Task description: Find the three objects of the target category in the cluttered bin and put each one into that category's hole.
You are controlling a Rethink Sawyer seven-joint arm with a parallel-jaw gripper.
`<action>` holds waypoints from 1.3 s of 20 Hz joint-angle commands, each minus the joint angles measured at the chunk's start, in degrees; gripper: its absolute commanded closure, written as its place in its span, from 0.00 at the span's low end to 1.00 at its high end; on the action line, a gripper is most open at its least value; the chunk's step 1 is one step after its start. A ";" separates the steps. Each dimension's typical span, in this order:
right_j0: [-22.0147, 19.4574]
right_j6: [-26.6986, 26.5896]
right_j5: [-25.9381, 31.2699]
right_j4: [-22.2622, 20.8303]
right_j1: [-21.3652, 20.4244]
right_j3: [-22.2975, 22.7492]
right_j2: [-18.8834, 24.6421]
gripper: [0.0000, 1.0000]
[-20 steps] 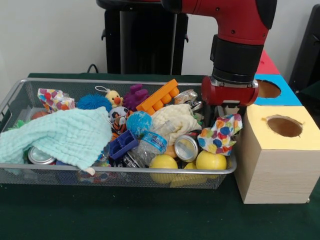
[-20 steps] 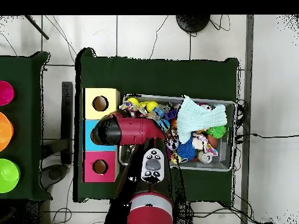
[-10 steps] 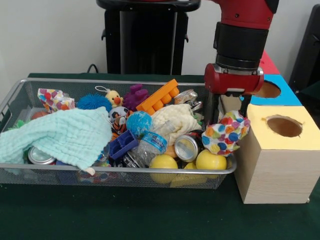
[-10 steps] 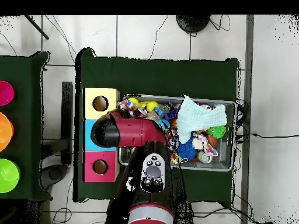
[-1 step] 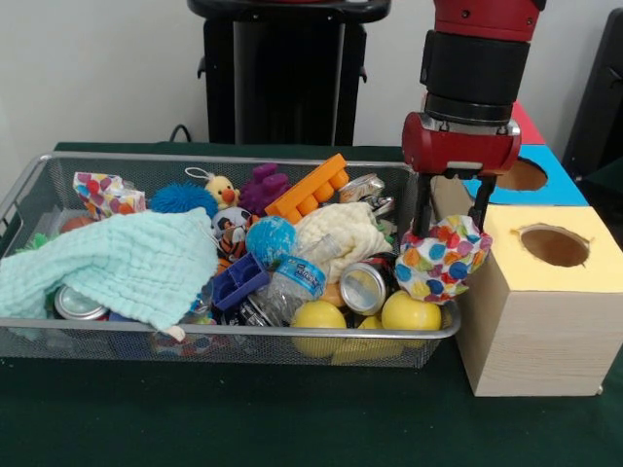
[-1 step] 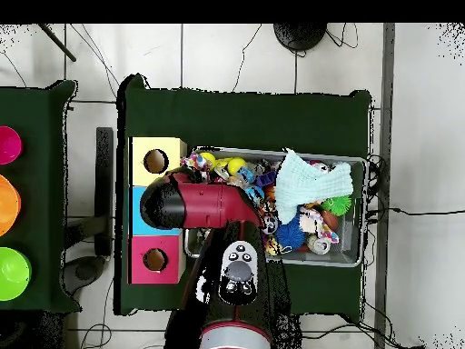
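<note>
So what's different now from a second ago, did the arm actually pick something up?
No. The gripper has risen, but the polka-dot cloth is still at the bin's end by the yellow box; its fingers are open at the cloth's top. The cloth lies at the bin's right end. The mint cloth, yellow balls and cans lie as before.

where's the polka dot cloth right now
In the front view, the polka dot cloth lies under the open gripper at the bin's right end, above the yellow balls, beside the yellow-topped box.
</note>
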 commanded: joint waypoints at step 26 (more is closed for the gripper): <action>3.17 12.69 -1.75 6.24 10.60 -2.77 1.11 1.00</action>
